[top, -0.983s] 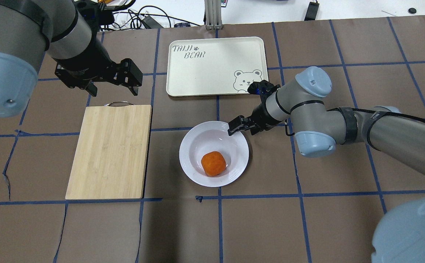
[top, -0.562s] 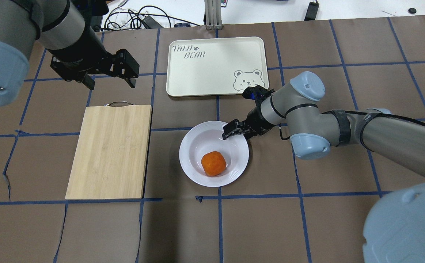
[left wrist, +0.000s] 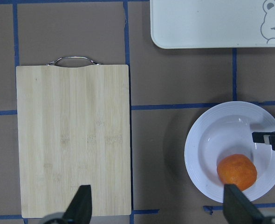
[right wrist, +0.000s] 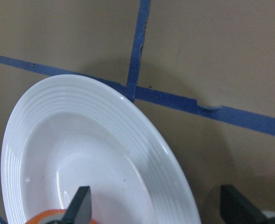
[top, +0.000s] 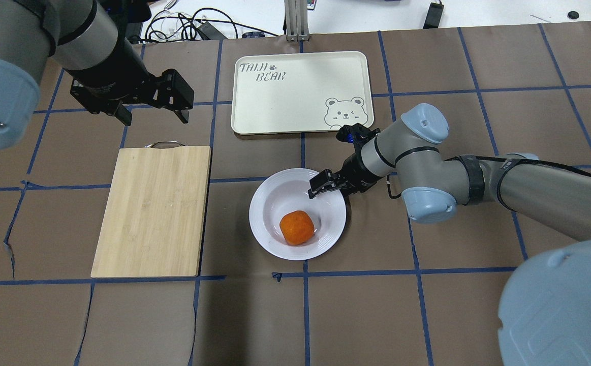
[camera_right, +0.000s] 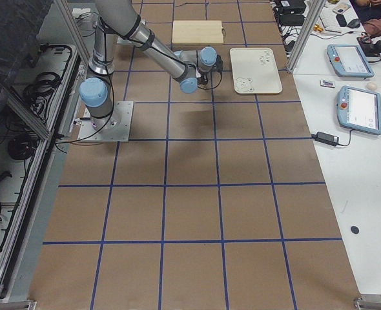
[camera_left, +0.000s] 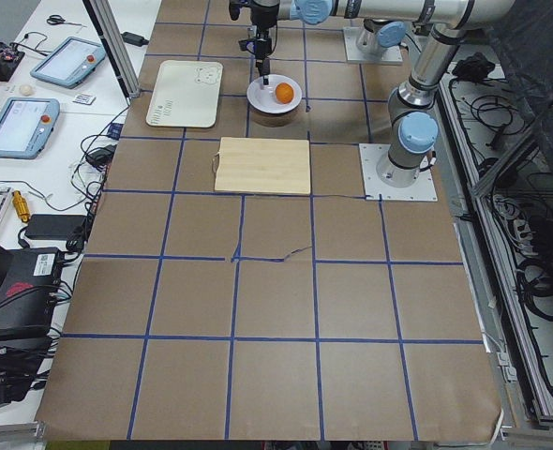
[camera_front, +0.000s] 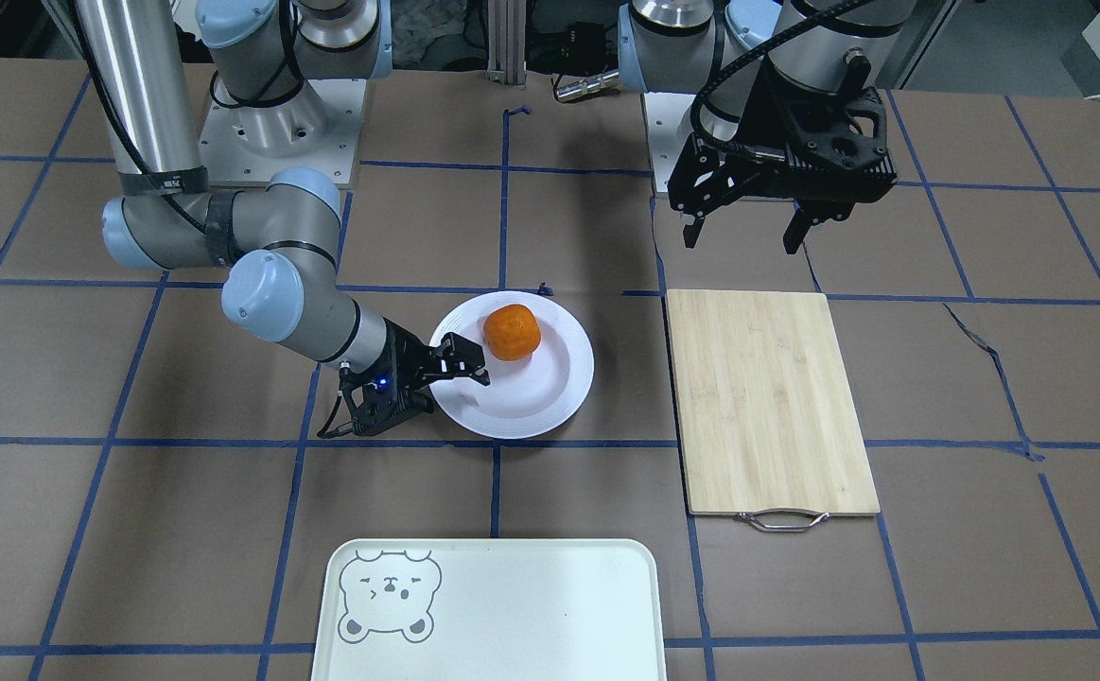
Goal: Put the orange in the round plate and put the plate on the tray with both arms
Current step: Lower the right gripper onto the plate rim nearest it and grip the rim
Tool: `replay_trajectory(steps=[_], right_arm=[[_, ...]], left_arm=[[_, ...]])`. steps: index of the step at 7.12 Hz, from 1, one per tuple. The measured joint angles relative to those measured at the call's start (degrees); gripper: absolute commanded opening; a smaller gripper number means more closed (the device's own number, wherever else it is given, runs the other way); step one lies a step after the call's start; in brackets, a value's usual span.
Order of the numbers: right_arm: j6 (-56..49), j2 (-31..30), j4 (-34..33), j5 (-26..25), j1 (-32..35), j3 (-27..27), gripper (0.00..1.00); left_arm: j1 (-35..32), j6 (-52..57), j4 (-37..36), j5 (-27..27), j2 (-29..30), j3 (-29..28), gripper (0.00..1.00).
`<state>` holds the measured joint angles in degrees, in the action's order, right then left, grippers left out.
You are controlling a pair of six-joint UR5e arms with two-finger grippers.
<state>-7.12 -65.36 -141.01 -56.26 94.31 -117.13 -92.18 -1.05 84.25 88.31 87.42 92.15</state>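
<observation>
Bamboo cutting board with a metal handle lies left of the glossy white round plate, apart from it. The small bright-orange fruit sits in the plate's sunken centre. The right gripper has its 2 fingers spread, straddling the rim on the side toward the pale cream rectangular tray; whether they touch the rim is unclear. The left gripper hovers open high above the table.
</observation>
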Motion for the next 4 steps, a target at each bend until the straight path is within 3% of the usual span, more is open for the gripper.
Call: replay_trajectory(steps=[4], right_arm=[[0.39,0.37,0.30,1.05,0.00,-0.16,0.69]], left_arm=[[0.00,0.01,-0.05,0.01,-0.03,0.11,1.00]])
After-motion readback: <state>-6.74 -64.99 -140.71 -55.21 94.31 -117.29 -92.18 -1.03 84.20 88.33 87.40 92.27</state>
